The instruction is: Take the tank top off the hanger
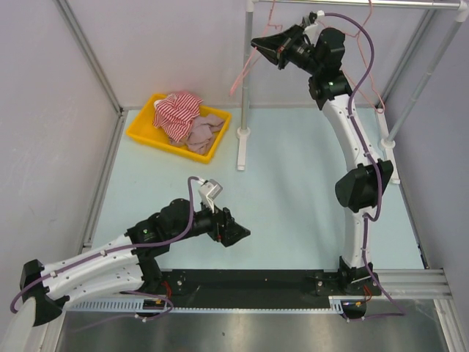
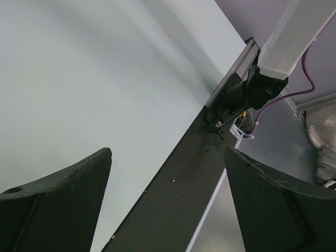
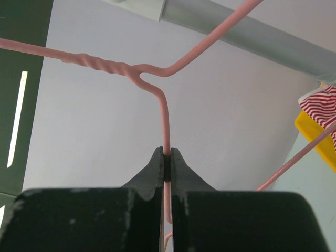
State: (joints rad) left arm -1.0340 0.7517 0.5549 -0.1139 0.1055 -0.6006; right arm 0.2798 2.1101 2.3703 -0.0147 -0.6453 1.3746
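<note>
- Near the top middle of the overhead view, the right gripper (image 1: 265, 45) is raised beside the grey rail (image 1: 352, 4) and pinched on the pink wire hanger (image 1: 244, 73).
- At upper left, a yellow tub (image 1: 143, 132) sits on the pale table (image 1: 293, 169). The red-and-white striped tank top (image 1: 178, 114) lies crumpled in it, against a dusty pink cloth (image 1: 205, 132).
- Lower left of centre, the left gripper (image 1: 238, 233) hangs low over the table, jaws spread, nothing between them.
- Left wrist view: the left gripper (image 2: 168, 152) shows two dark fingers (image 2: 68, 205) wide apart at the bottom corners. Between them lie the table (image 2: 79, 79) and a black strip (image 2: 178, 194) running diagonally.
- Right wrist view: the right gripper (image 3: 166, 155) is clamped tight on the upright wire of the hanger (image 3: 165, 115), just below the twisted neck.
- At the right edge, a corner of the tank top (image 3: 320, 105) shows above the tub (image 3: 312, 134).
</note>
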